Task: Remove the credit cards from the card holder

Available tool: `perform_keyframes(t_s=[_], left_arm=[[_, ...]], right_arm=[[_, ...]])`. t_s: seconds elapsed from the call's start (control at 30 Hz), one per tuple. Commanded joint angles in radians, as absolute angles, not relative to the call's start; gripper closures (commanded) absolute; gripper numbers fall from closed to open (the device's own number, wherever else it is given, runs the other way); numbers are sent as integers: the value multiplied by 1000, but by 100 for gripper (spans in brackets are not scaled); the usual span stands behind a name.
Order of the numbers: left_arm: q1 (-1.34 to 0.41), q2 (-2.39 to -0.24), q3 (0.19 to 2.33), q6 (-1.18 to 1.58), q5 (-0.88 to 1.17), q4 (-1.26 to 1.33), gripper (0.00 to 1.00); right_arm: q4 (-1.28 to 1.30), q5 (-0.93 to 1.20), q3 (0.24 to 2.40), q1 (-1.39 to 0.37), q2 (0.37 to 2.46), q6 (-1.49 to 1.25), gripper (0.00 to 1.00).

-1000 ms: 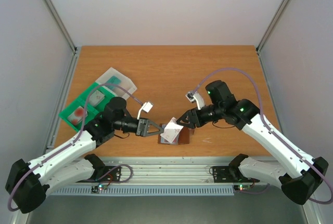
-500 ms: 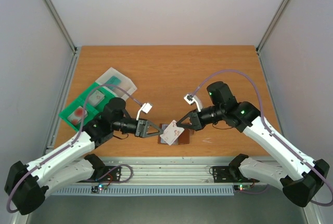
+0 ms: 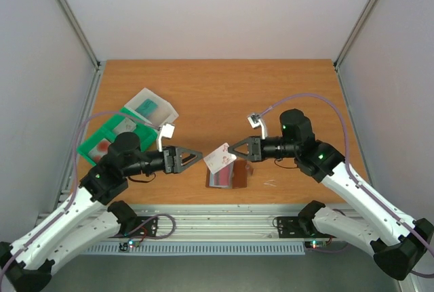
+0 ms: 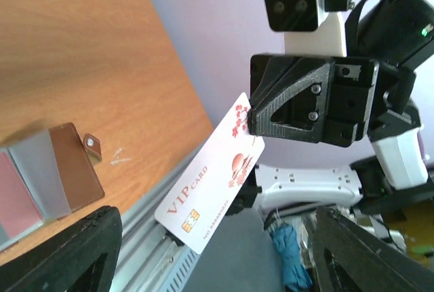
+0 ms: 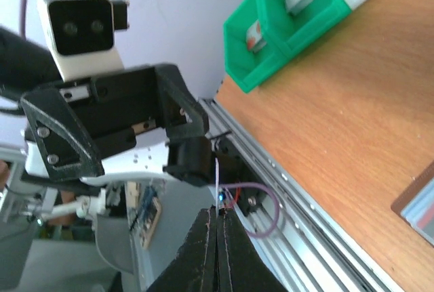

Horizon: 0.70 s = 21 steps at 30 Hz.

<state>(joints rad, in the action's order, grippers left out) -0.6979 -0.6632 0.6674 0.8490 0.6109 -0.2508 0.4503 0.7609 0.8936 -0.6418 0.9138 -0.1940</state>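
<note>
The right gripper [image 3: 232,150] is clamped tight on one short edge of a white card [image 3: 220,158], its fingers [image 5: 217,238] pressed flat together on it. The card hangs in the air, tilted, with its free end sloping down. In the left wrist view its face [image 4: 210,197] reads "VIP CARD" and bears red blossoms and a gold chip. In the top view it sits over the far left corner of the wallet [image 3: 239,175] and does not touch it.

The left gripper [image 3: 195,156] stands left of the wallet at about the card's height. Its jaws are spread wide and hold nothing, and a clear gap lies between its fingertips and the card.

The wallet lies open and flat on the table [image 3: 224,89] near its front edge, below and between the two grippers. Its brown half with a small tab is to the right, a grey-blue face in the middle. A red card [image 3: 217,176] lies in its left half.

Well to the left of the wallet is a green tray [image 3: 91,146] with small items in its compartments. A clear box [image 3: 150,108] touches the tray's far side.
</note>
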Motion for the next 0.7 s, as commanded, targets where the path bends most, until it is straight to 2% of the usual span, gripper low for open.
perform_keyframes(t_s=[0.0, 0.17, 0.33, 0.57, 0.67], left_arm=[[-700, -598, 647, 917, 476, -252, 23], [-701, -578, 581, 1001, 479, -150, 26], [-701, -605, 524, 1107, 530, 38, 38], [-701, -652, 527, 1150, 565, 125, 58], [-701, -659, 525, 1146, 566, 127, 75]], right_arm=[[227, 705, 865, -644, 902, -381, 99], [86, 681, 841, -644, 921, -484, 99], [3, 679, 818, -644, 959, -553, 99], [3, 669, 808, -644, 985, -574, 99], [-41, 668, 789, -644, 985, -590, 99]])
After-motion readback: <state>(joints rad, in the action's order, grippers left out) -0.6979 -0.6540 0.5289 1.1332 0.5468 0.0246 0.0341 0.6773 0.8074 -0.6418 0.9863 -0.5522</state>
